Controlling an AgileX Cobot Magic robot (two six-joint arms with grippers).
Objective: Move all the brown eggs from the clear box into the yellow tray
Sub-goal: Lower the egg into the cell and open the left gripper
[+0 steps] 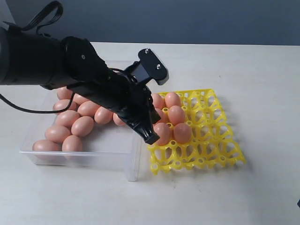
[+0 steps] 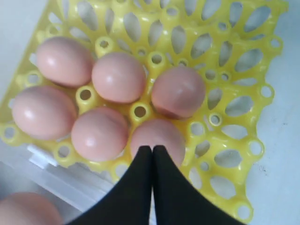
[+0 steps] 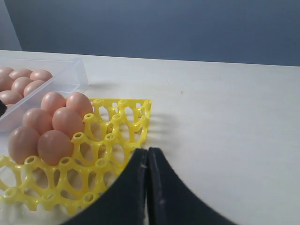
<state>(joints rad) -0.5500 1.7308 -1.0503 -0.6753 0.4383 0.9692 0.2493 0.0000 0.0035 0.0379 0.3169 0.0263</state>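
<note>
Exterior: black left gripper (image 1: 151, 137) poised over the bright yellow openwork plastic egg tray (image 1: 213, 140), which touches the large clear plastic box (image 1: 84, 159). The box holds ten-odd smooth orange-brown eggs (image 1: 83, 125). Left wrist: claw pinched shut, empty; six eggs seated, other cups bare. Right wrist: right gripper (image 3: 148, 157) closed, empty, beside the tray. Advised: rise clear, open wide, take an outlying egg gently.

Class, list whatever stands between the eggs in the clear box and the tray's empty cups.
The side wall of the clear box, six seated eggs beside it, and the shut left gripper over them.
</note>
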